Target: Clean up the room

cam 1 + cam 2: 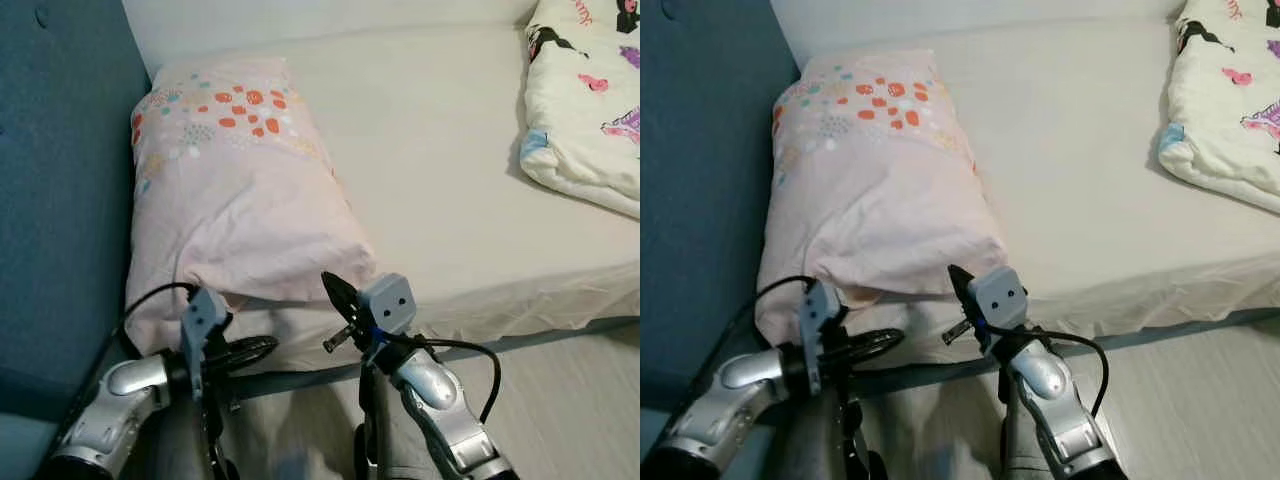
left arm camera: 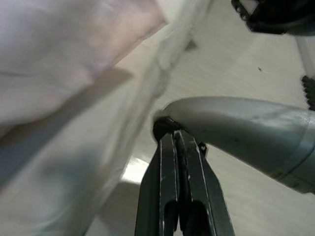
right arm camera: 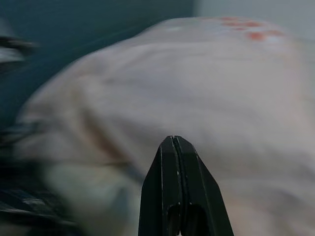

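Both grippers pinched closed on nothing: left gripper and right gripper by the pink pillow on the bed.

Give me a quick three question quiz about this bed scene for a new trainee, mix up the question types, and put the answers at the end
1. True or false: the pink pillow lies at the bed's left end, beside the blue headboard.
2. Multiple choice: the fingers of the right tool are A) wide open, B) closed together with nothing between them, C) clamped on the quilt.
3. Fill in: the folded white quilt with cartoon prints sits on the bed's ____ side.

Key
1. True.
2. B. The right wrist view shows them pressed together, pointing at the pillow. The left tool, low by the mattress edge, is closed too.
3. Right.
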{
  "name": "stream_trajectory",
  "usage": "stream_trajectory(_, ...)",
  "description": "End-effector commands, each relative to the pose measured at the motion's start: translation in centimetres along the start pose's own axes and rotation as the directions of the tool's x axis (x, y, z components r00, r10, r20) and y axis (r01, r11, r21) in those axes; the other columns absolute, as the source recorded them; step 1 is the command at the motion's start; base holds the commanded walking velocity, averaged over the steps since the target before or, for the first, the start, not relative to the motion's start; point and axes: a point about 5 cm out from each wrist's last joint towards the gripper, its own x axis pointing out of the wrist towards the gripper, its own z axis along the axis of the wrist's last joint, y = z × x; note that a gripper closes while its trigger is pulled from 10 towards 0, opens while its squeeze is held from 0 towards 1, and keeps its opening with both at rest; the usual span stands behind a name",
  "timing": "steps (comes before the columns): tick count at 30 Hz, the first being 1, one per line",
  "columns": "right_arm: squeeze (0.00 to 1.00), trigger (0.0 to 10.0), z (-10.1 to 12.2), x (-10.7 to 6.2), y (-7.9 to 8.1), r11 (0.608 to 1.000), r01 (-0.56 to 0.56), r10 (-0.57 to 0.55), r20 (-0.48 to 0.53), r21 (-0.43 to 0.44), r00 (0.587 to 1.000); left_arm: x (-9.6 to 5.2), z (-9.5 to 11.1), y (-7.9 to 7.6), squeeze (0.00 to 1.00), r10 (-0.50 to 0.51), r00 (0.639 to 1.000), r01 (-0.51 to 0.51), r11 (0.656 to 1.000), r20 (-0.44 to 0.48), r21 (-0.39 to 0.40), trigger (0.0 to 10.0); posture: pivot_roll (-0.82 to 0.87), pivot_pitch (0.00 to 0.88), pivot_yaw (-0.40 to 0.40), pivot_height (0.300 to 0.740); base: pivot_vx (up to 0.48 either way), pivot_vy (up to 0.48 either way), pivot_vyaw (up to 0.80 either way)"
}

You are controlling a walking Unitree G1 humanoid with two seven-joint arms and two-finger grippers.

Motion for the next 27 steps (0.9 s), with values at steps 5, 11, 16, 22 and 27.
stream_trajectory(5,0.00,10.0,0.6,-0.3,1.7,0.991,-0.117,0.118,-0.020,0.069,0.993,2.6,-1.9,0.0,0.00,0.081,0.992,-0.075,0.995,-0.101,0.061,0.0,-0.11,0.329,-0.020,0.578,0.000,0.000,0.00)
stream_trajectory(11,0.00,10.0,1.3,-0.5,2.1,0.987,-0.143,0.145,-0.018,0.077,0.989,5.4,-1.8,2.3,0.00,0.250,0.955,-0.232,0.965,-0.160,0.123,0.0,-0.13,0.336,-0.019,0.578,0.000,0.000,0.00)
stream_trajectory(16,0.00,10.0,1.4,-0.8,2.3,0.987,-0.138,0.142,-0.042,0.084,0.989,6.0,-1.6,3.8,0.00,0.351,0.911,-0.314,0.931,-0.216,0.186,0.0,-0.14,0.337,-0.010,0.578,0.000,0.000,0.00)
stream_trajectory(22,0.00,10.0,1.5,-1.0,2.1,0.991,-0.115,0.120,-0.080,0.066,0.989,4.5,-2.7,5.8,0.00,0.510,0.780,-0.334,0.830,-0.363,0.447,0.0,-0.15,0.343,-0.004,0.578,0.000,0.000,0.00)
stream_trajectory(27,0.00,10.0,1.3,-1.1,1.8,0.994,-0.105,0.108,-0.112,0.034,0.988,0.6,-3.0,8.6,0.00,0.667,0.615,-0.311,0.696,-0.421,0.647,0.0,-0.14,0.345,-0.003,0.578,0.000,0.000,0.00)
